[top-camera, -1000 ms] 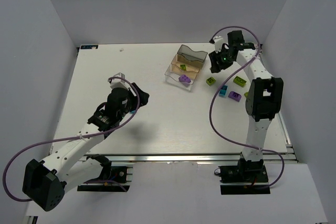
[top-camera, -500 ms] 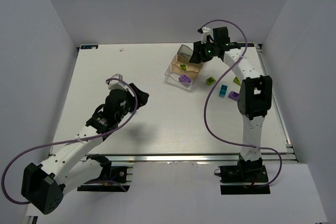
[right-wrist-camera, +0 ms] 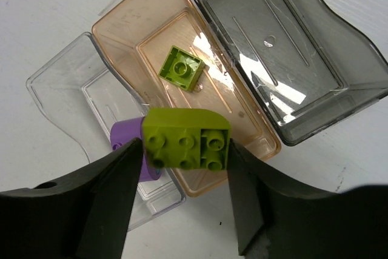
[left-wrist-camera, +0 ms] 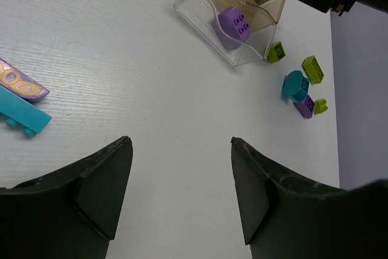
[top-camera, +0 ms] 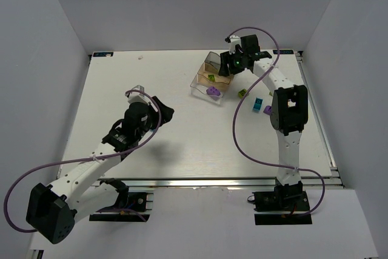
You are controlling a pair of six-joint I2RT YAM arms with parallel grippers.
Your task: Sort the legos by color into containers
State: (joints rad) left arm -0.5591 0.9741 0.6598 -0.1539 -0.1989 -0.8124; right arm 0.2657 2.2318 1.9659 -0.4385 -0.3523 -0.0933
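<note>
My right gripper [right-wrist-camera: 185, 145] is opening to release a lime green brick [right-wrist-camera: 187, 137] above the tray [right-wrist-camera: 115, 25], over the wall between the clear and the brownish compartment. A small lime green brick [right-wrist-camera: 181, 68] lies in the brownish middle compartment. A purple brick [right-wrist-camera: 124, 144] lies in the clear compartment. The grey compartment [right-wrist-camera: 285, 40] holds nothing. In the top view the right gripper [top-camera: 228, 65] is over the tray [top-camera: 200, 84]. My left gripper [left-wrist-camera: 180, 144] is open and empty above bare table, well left of the tray [left-wrist-camera: 200, 25].
Loose bricks lie right of the tray: lime green [top-camera: 242, 93], teal [top-camera: 257, 104] and purple [top-camera: 267, 110]. The left wrist view also shows a teal brick [left-wrist-camera: 24, 116] with a pinkish piece [left-wrist-camera: 21, 83] at its left edge.
My right gripper has moved left from the loose bricks to above the tray, carrying the lime green brick. The left arm has barely moved.
</note>
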